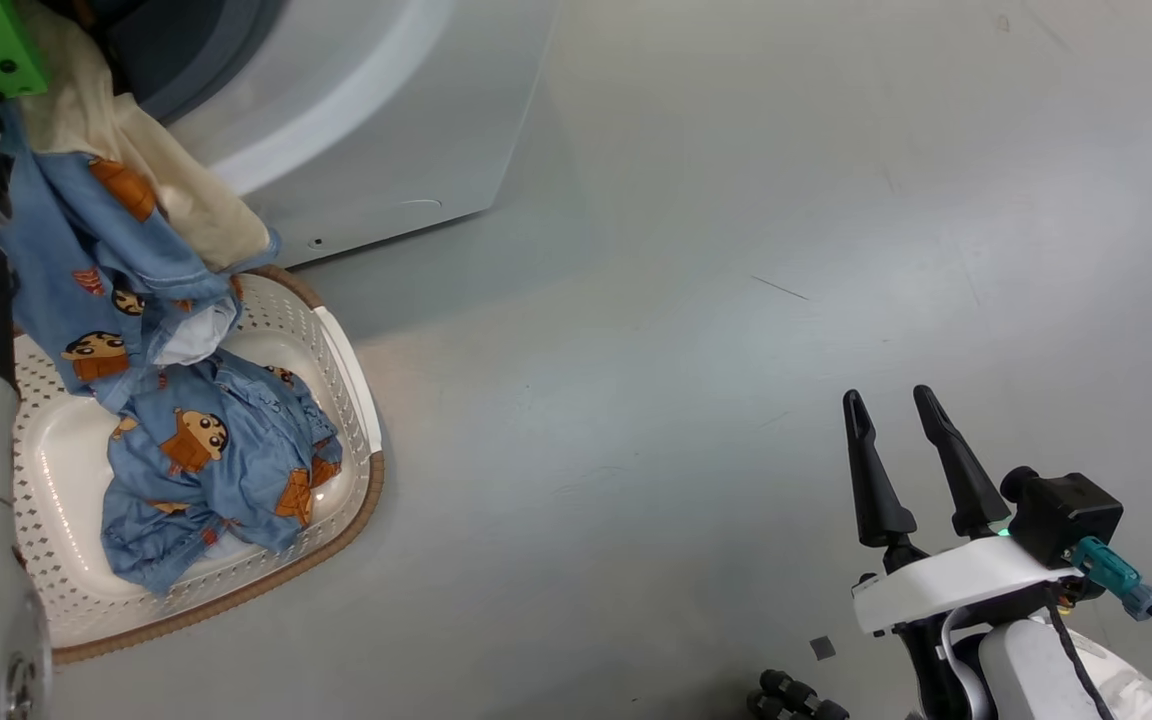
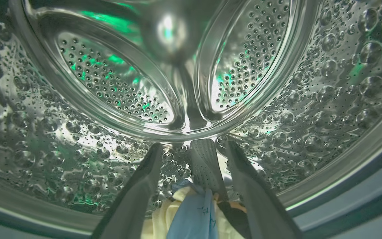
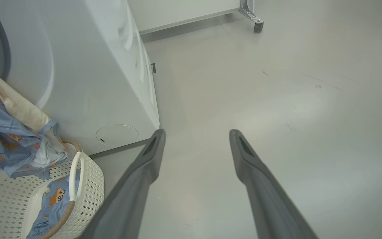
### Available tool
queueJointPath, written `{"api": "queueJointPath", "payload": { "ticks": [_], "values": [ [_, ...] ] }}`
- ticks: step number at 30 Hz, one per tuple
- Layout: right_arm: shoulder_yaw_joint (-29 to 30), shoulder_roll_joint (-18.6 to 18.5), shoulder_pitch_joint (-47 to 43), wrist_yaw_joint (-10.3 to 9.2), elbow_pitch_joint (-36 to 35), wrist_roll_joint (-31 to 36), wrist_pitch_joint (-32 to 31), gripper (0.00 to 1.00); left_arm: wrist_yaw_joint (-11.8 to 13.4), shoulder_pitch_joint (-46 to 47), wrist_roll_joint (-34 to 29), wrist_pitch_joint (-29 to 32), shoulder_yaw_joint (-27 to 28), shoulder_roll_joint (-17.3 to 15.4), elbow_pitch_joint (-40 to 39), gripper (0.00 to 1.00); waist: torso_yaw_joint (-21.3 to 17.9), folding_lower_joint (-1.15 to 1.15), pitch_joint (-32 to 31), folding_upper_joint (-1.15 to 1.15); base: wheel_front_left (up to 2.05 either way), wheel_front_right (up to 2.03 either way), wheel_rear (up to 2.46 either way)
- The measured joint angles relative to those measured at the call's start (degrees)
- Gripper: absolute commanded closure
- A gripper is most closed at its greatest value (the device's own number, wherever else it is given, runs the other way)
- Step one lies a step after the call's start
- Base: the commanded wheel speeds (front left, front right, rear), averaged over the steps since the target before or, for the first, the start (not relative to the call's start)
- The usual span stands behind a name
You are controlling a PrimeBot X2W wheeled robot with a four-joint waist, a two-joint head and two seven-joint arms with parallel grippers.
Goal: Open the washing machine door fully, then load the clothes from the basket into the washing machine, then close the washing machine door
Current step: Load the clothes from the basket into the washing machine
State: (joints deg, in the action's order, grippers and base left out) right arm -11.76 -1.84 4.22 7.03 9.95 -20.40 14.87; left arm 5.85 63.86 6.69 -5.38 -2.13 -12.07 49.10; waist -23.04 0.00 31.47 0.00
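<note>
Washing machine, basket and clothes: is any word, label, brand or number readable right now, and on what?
No text reads clearly.
Small dark marks on the light blue cloth at the left gripper: too blurred to read.
Big white front-loading washing machine: no lettering shows.
Cream-white perforated plastic basket: none shows.

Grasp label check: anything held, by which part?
Nothing held. Left gripper open inside the drum, blue garment loose below it; right gripper open, empty.
</note>
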Motion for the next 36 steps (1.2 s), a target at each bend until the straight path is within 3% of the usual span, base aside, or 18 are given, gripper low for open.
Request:
{"api": "queueJointPath", "payload": {
  "ticks": [10, 22, 36],
  "values": [
    [3.6, -0.1, 0.0, 0.0, -0.8, 0.3, 0.0, 0.0, -1.2, -6.2, 2.0, -2.5, -0.8, 3.9, -6.0, 0.0, 3.7, 0.0, 0.3, 0.0, 0.0, 0.0, 0.0],
    [5.3, -0.1, 0.3, 0.0, -1.3, 0.3, 0.0, 0.0, -1.9, -15.2, 2.7, -5.8, -1.7, 6.0, -14.1, 0.0, 7.9, 0.0, 1.3, 0.0, 0.0, 0.0, 0.0],
    [6.3, -0.2, 1.0, 0.0, -1.6, 1.4, 0.0, 0.0, -1.8, -32.0, 5.3, -6.8, -1.4, 7.9, -23.6, 0.0, 11.4, 0.0, 1.1, 0.0, 0.0, 0.0, 0.0]
  ]
}}
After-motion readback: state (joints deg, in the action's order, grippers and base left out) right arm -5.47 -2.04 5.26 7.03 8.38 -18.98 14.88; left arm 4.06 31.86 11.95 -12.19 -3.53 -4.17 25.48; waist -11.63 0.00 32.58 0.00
